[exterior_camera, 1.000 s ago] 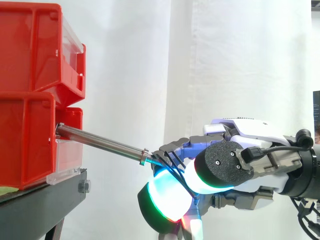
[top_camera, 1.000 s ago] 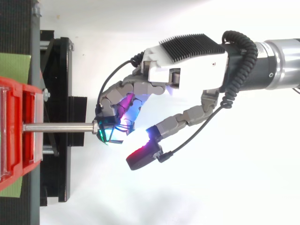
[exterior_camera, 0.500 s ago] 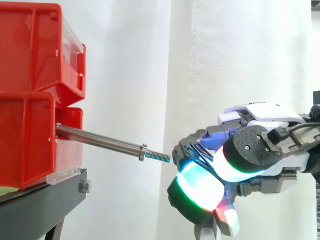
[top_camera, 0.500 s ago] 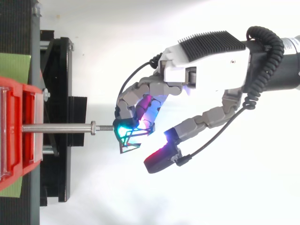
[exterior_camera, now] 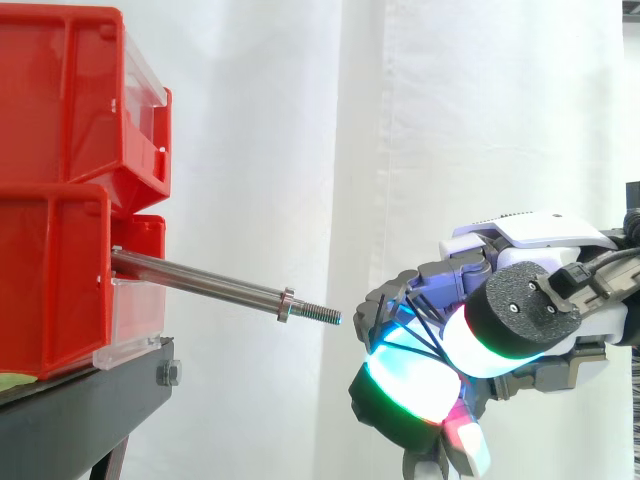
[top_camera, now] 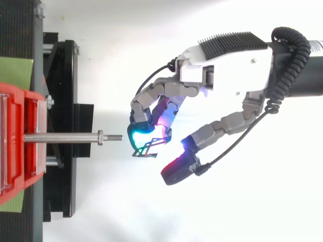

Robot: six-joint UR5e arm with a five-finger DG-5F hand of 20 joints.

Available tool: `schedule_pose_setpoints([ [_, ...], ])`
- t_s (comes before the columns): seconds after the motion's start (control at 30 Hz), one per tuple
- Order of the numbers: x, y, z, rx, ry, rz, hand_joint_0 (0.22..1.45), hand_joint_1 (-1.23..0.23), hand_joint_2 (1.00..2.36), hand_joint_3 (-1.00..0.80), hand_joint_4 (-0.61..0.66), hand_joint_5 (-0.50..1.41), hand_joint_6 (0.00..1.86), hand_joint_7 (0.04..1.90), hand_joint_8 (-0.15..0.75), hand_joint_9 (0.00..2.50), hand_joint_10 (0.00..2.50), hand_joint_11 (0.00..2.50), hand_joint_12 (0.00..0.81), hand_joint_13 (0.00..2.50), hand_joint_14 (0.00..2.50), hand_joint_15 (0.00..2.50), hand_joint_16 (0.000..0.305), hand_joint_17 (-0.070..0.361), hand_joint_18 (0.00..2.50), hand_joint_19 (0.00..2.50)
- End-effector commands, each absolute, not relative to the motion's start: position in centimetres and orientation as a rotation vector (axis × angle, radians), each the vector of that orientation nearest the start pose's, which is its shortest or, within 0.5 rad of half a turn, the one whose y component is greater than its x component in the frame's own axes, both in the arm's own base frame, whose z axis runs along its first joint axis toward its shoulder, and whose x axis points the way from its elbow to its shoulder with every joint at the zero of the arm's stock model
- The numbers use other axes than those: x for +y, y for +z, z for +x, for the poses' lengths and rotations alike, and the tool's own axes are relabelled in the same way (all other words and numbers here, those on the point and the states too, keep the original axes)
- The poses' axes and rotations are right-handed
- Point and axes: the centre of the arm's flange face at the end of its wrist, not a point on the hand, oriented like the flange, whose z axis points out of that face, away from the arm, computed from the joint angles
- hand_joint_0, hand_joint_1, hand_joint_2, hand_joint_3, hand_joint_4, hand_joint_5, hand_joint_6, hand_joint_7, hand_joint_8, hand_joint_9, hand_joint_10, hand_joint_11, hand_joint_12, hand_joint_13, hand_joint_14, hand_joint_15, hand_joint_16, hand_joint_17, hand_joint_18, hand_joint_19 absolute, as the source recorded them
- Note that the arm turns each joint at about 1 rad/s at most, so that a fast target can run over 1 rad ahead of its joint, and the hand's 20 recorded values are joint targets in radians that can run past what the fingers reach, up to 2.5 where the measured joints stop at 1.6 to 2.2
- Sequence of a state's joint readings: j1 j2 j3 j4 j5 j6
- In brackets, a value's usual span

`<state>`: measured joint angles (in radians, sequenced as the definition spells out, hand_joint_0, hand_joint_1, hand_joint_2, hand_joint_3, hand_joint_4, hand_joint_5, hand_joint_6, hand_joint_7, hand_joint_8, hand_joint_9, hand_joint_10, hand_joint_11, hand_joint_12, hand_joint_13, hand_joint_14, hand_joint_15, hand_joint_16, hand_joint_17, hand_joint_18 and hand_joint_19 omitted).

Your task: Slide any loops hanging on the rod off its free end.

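A steel rod (exterior_camera: 210,285) sticks out of the lower red bin (exterior_camera: 50,280) and slopes down to a nut and a bare threaded tip. From above, the rod (top_camera: 65,137) lies level with nothing hanging on it. A thin dark cable loop (top_camera: 146,149) is pinched in the curled fingers of my hand (top_camera: 227,75), a short gap to the right of the rod's tip. In the side view the loop (exterior_camera: 402,312) shows as thin lines across the glowing pads of the hand (exterior_camera: 530,300), slightly below tip height. The thumb stands apart from the fingers.
Two red bins are stacked at the left, the upper one (exterior_camera: 70,90) on the lower, on a black stand (exterior_camera: 80,410). A green pad (top_camera: 15,73) lies on the stand beside the bins. A white curtain hangs behind.
The hand has drawn back to the right with the loop, which came off the threaded tip. A gap now separates the loop from the rod.
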<state>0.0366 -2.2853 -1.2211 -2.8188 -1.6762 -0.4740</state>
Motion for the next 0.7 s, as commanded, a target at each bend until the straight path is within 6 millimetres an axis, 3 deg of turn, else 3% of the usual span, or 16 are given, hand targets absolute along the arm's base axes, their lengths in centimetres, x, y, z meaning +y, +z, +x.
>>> schedule_pose_setpoints([
  [0.0, -9.5, 24.4, 74.3, 1.499, 0.953, 0.797, 0.65, -0.83, 1.01, -0.29, 0.12, -0.16, 0.90, 1.13, 0.332, 0.96, 0.01, 0.47, 0.368, 0.90, 0.01, 0.32, 0.047, 0.107, 0.81, 0.44],
  [0.17, -9.3, 25.5, 74.0, 1.497, 0.939, 0.814, 0.66, -0.83, 1.01, -0.33, 0.11, -0.16, 0.90, 1.14, 0.327, 0.94, 0.02, 0.47, 0.368, 0.89, 0.01, 0.32, 0.048, 0.107, 0.82, 0.44],
  [0.67, -7.7, 25.4, 73.8, 1.508, 0.954, 0.868, 0.68, -0.88, 1.01, -0.40, 0.12, -0.18, 0.91, 1.10, 0.320, 0.91, 0.02, 0.47, 0.366, 0.87, 0.01, 0.32, 0.048, 0.107, 0.82, 0.44],
])
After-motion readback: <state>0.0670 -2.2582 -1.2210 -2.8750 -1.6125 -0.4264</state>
